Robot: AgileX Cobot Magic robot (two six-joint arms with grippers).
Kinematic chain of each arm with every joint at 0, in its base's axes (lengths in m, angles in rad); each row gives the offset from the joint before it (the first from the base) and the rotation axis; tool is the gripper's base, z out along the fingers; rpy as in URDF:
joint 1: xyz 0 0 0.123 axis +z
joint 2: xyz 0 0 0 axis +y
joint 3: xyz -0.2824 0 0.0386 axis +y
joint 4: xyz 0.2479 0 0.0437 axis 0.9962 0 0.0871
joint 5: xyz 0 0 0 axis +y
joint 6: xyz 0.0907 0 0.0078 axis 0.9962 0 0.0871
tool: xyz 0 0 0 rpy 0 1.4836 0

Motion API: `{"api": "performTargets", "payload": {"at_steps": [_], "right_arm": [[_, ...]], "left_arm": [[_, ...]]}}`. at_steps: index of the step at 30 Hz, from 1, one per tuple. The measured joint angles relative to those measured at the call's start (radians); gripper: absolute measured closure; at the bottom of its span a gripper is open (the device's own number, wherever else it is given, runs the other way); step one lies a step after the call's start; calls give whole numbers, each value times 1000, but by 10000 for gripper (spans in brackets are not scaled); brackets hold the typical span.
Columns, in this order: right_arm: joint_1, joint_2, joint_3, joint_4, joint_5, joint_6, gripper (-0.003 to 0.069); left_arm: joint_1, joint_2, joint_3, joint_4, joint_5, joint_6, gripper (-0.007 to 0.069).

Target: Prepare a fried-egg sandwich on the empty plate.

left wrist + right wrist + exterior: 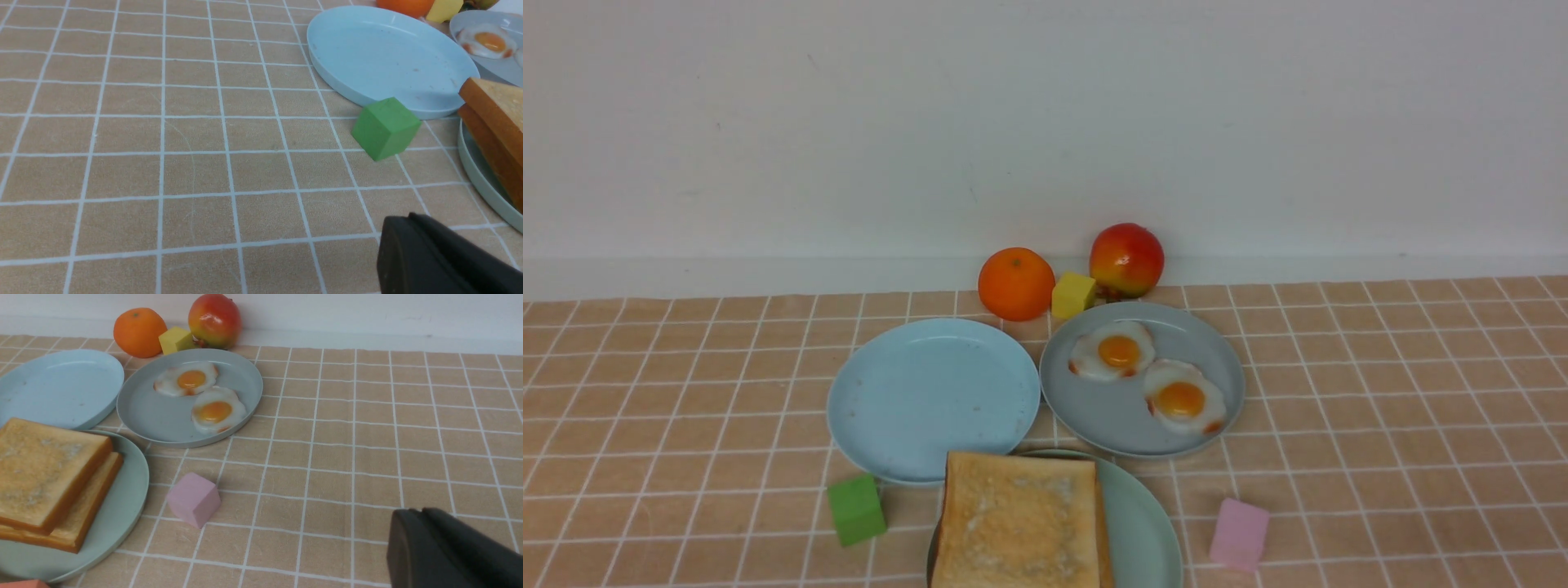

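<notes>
Two golden-brown toast slices lie stacked on the mint-green plate (1143, 523) at the front centre; the top slice (1017, 523) covers the lower one. In the right wrist view the top slice (41, 469) sits askew over the lower slice (94, 498). Two fried eggs (1112, 351) (1183, 398) lie on the grey-blue plate (1094, 412) behind. My left gripper (402, 220) is shut and empty, low over the table left of the mint plate. My right gripper (412, 512) is slightly open and empty, right of it. Neither gripper shows in the front view.
An empty sky-blue plate (931, 400) lies left of the egg plate. A green cube (856, 509) sits left of the toast and a pink cube (1240, 533) right of it. An orange (1016, 283), a yellow cube (1073, 295) and an apple (1126, 260) stand by the wall.
</notes>
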Motion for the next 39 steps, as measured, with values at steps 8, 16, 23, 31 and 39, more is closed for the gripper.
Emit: {"api": "performTargets", "payload": {"at_steps": [8, 16, 23, 31, 39], "right_arm": [[0, 0, 0, 1, 0, 0, 606], [0, 0, 0, 0, 0, 0, 594], [0, 0, 0, 0, 0, 0, 584], [0, 0, 0, 0, 0, 0, 580], [0, 0, 0, 0, 2, 0, 571]], "left_arm": [[53, 0, 2, 0, -10, 0, 625], [162, 0, 2, 1, -15, 0, 620], [162, 0, 2, 3, -15, 0, 620], [162, 0, 2, 3, -15, 0, 609], [162, 0, 2, 3, -15, 0, 602]]}}
